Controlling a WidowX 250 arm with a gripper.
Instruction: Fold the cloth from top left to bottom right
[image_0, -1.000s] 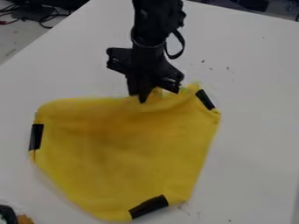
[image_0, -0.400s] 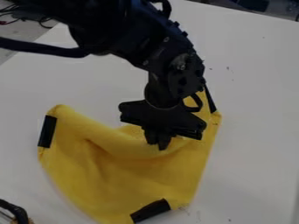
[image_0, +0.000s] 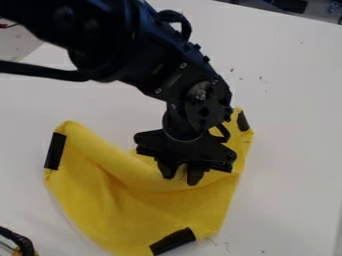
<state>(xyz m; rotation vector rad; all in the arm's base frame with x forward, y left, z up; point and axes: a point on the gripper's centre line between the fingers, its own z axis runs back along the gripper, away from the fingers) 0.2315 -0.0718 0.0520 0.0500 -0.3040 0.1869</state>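
My gripper (image_0: 182, 175) hangs over the middle of the yellow cloth (image_0: 147, 215), its two fingers parted, with yellow fabric visible between their tips. The cloth's upper edge sags inward beneath the gripper and forms a thick rolled ridge that runs down from the upper left corner. Black patches mark the cloth at its left side, upper right corner and bottom edge. Part of the cloth behind the gripper is hidden.
The white table (image_0: 287, 125) surrounds the cloth. A black cable-like object (image_0: 20, 242) lies at the lower left corner. Small dark specks dot the table at the upper right.
The arm has come down the view, and the cloth's upper edge has moved with it toward the middle. Since the later earlier frame, the fingers have spread apart.
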